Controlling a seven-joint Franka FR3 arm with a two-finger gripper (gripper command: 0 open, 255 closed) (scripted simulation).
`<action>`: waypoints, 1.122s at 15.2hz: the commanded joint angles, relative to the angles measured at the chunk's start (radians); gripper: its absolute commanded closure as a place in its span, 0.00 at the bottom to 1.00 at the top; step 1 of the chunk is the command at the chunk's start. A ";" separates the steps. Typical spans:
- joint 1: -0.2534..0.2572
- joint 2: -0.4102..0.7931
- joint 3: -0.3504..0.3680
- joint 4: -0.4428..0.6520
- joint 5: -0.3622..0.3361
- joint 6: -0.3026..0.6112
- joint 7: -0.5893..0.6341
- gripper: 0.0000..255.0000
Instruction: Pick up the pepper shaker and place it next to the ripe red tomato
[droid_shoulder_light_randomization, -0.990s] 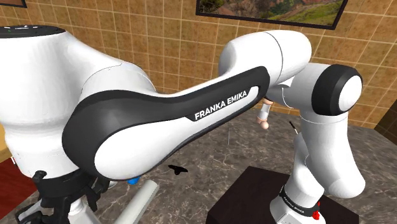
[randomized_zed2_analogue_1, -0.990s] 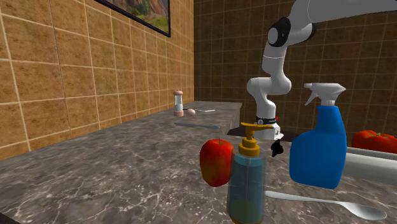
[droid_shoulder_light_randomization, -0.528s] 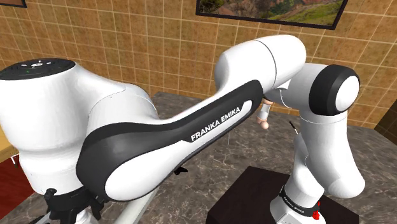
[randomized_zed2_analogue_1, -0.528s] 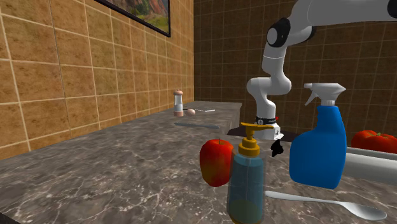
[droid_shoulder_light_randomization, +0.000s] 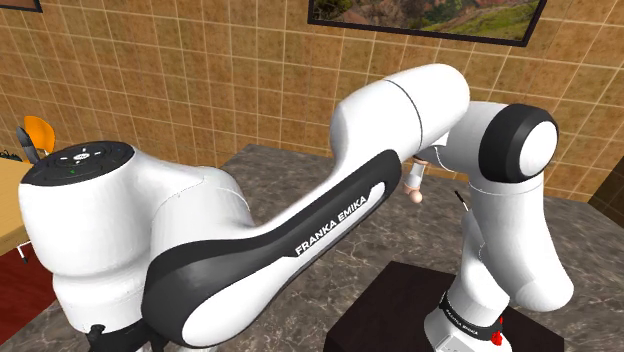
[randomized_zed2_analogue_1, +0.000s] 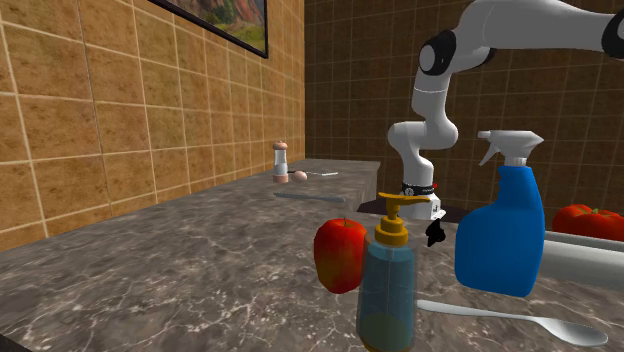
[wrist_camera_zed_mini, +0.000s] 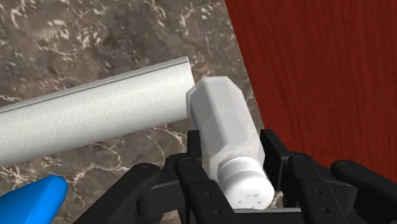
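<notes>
Dropping lower this last second, I've got my gripper (wrist_camera_zed_mini: 233, 147) open around the white pepper shaker (wrist_camera_zed_mini: 222, 121); tomato (randomized_zed2_analogue_1: 588, 220) run next.

We see the pepper shaker (wrist_camera_zed_mini: 224, 121) as a plain white, faceted bottle with a round cap pierced by small holes. It points along the tool (wrist_camera_zed_mini: 233, 145), cap toward the wrist camera. The two black fingers (wrist_camera_zed_mini: 195, 153) stand open at its sides. Its base sits just beside the end of a white paper towel roll (wrist_camera_zed_mini: 95, 121), near the edge of the marble bench (wrist_camera_zed_mini: 76, 38). The tomato (randomized_zed2_analogue_1: 588, 220), red and glossy, rests at the second exterior view's right, behind the roll and just beside a blue spray bottle (randomized_zed2_analogue_1: 500, 240).
</notes>
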 joint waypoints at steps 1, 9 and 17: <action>0.003 0.012 -0.003 -0.010 -0.007 0.020 0.006 1.00; 0.007 0.048 -0.015 -0.057 -0.030 0.099 0.024 1.00; 0.007 0.047 -0.015 -0.059 -0.030 0.100 0.024 0.00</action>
